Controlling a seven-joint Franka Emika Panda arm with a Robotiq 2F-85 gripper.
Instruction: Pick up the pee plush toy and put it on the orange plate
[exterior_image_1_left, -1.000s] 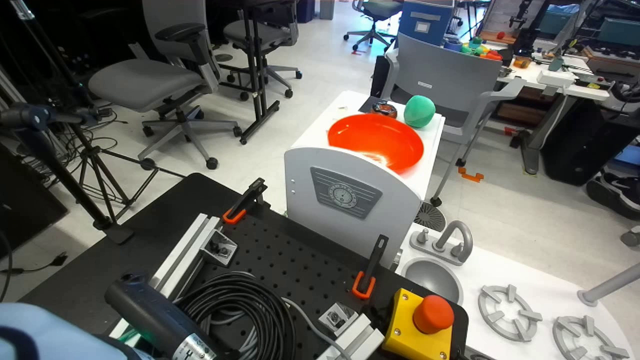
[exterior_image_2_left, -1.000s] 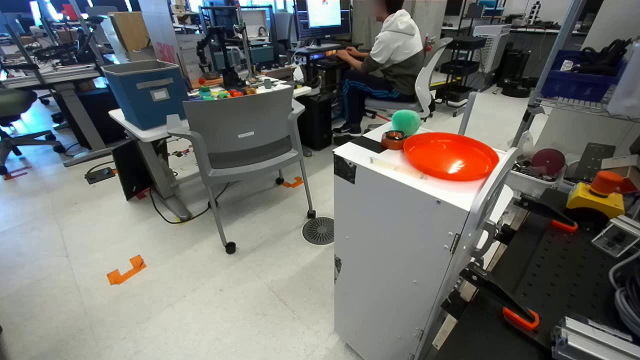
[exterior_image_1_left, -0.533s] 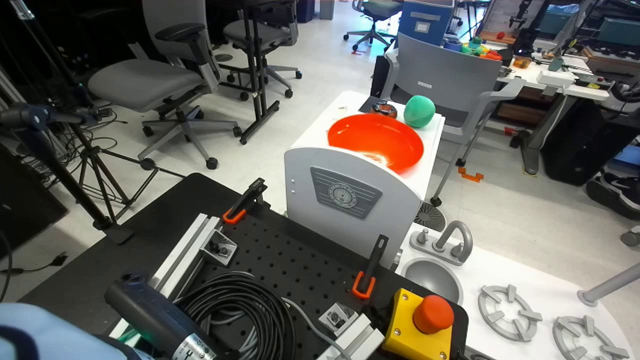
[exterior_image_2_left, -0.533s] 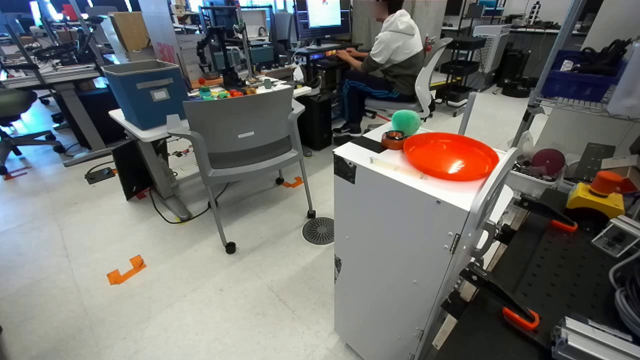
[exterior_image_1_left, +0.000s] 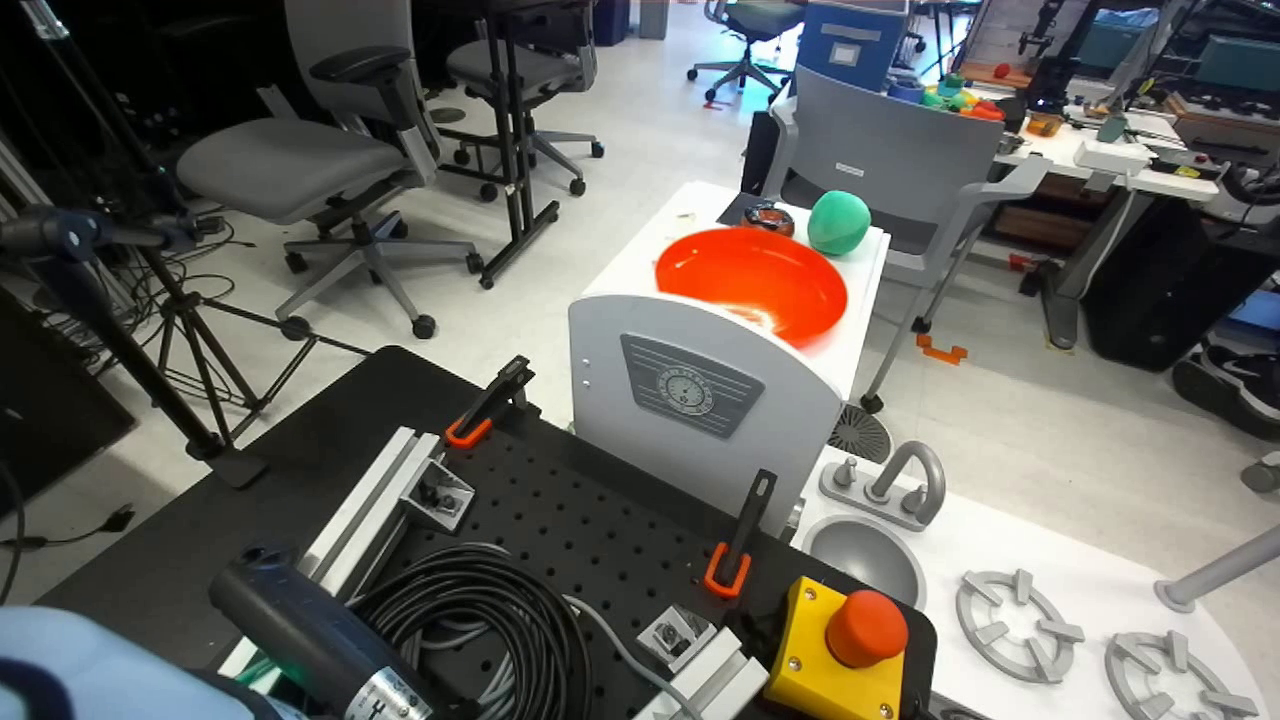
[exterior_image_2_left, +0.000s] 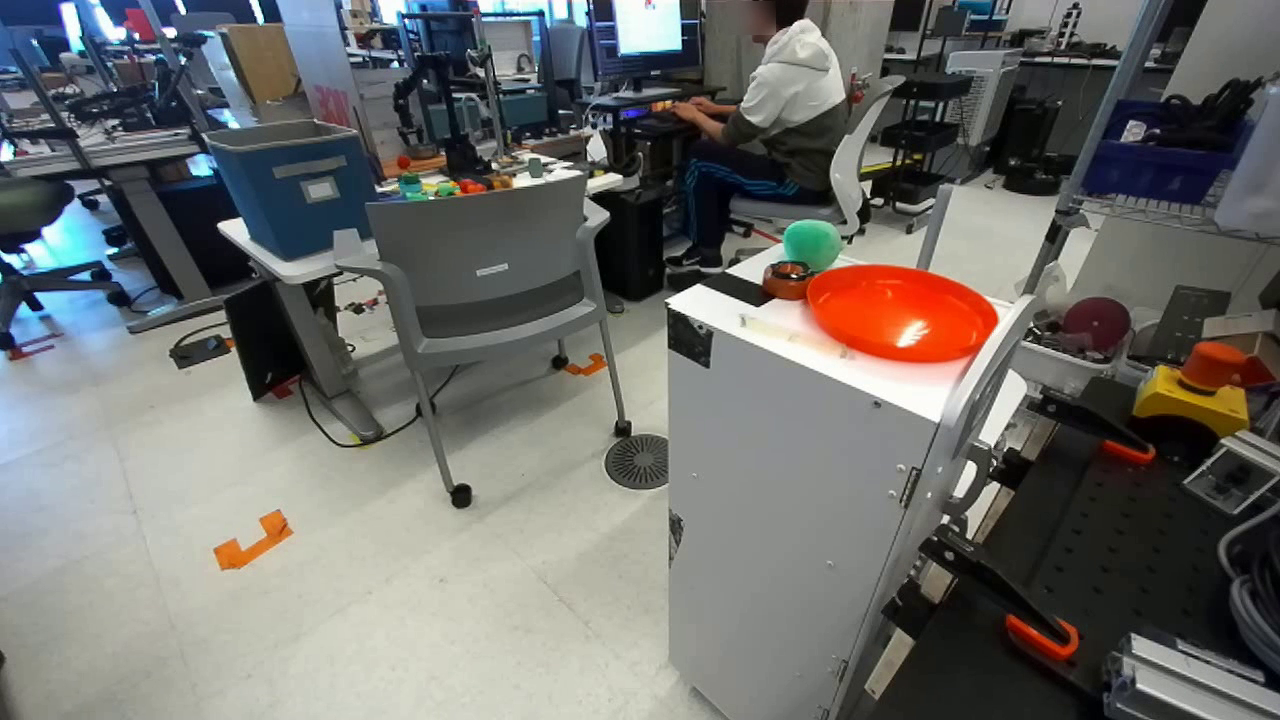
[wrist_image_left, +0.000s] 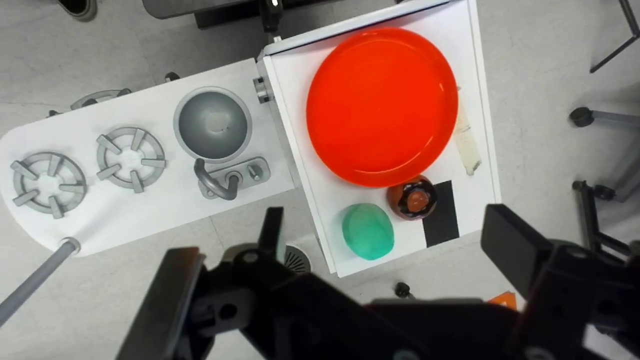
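The pee plush toy, a round green soft ball (wrist_image_left: 369, 231), rests on the white cabinet top near its outer edge, in both exterior views (exterior_image_1_left: 838, 222) (exterior_image_2_left: 812, 245) and the wrist view. Beside it on the same top lies the orange plate (wrist_image_left: 382, 107), wide and shallow, seen also as the orange plate (exterior_image_1_left: 750, 275) in an exterior view. Seen from high above, my gripper (wrist_image_left: 387, 230) stands open, its fingers (wrist_image_left: 517, 250) far apart. Nothing is between them; the ball appears below, in the gap. Neither exterior view shows the gripper.
A small brown bowl-like object (wrist_image_left: 412, 198) with a dark ring sits between ball and plate, close to both. A raised grey panel (exterior_image_1_left: 700, 400) borders the top on the plate's side. A toy sink (wrist_image_left: 215, 125) with faucet adjoins. A grey chair (exterior_image_2_left: 490, 260) stands nearby.
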